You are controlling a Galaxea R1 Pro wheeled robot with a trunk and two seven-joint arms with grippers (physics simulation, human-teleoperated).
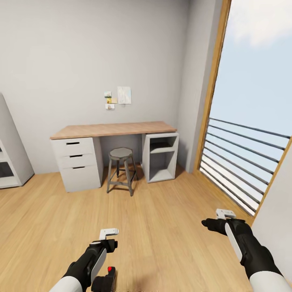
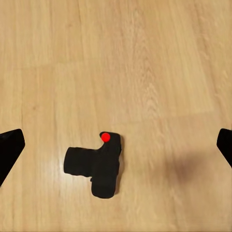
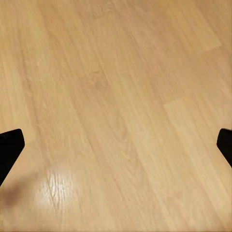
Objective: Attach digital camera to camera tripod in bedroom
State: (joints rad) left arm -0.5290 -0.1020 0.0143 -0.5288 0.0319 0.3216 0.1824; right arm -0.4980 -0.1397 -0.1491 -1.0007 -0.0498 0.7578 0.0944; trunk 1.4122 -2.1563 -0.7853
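The digital camera (image 2: 96,166) is a small black body with a red dot on top, lying on the light wood floor. My left gripper (image 2: 118,140) hangs above it, open, its dark fingers (image 2: 9,150) wide apart and clear of the camera. In the head view the camera (image 1: 106,280) sits at the bottom edge beside my left gripper (image 1: 107,243). My right gripper (image 1: 215,225) is open over bare floor (image 3: 116,96), holding nothing. The camera tripod is out of view.
A wood-topped grey desk (image 1: 113,129) with drawers stands against the back wall, with a round stool (image 1: 121,168) under it. A white shelf (image 1: 10,162) is at the left. A tall window with a railing (image 1: 243,158) fills the right side.
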